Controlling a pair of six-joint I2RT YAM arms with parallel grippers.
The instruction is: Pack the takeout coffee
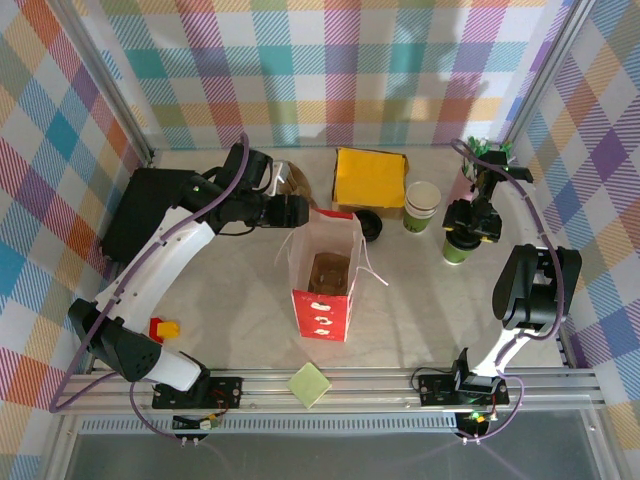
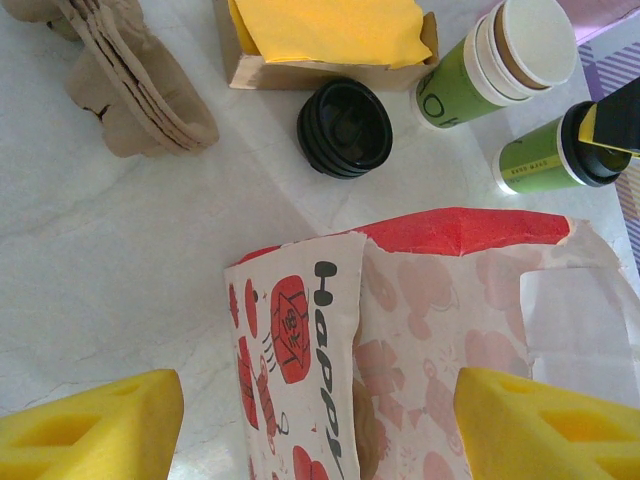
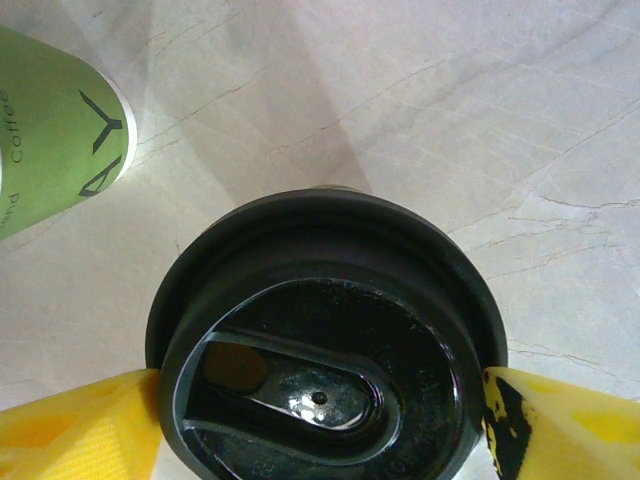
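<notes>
The takeout coffee (image 1: 458, 250), a small green cup with a black lid (image 3: 325, 340), stands on the table at the right. My right gripper (image 1: 470, 226) comes down over it, and both yellow pads (image 3: 80, 425) press the lid's rim from either side, so it is shut on the cup (image 2: 545, 160). The red paper bag (image 1: 325, 300) stands open in the middle with something brown inside. My left gripper (image 1: 293, 210) hovers at the bag's back left top corner, open, with the bag's rim (image 2: 450, 232) between its wide-apart fingers (image 2: 95, 430).
A stack of lidless green cups (image 1: 421, 205) stands just left of the coffee. Black lids (image 1: 368, 224) and a box of yellow napkins (image 1: 370, 178) lie behind the bag. Cardboard carriers (image 2: 140, 80) sit at the back left, next to a black box (image 1: 140, 205). A green pad (image 1: 309, 384) rests on the front rail.
</notes>
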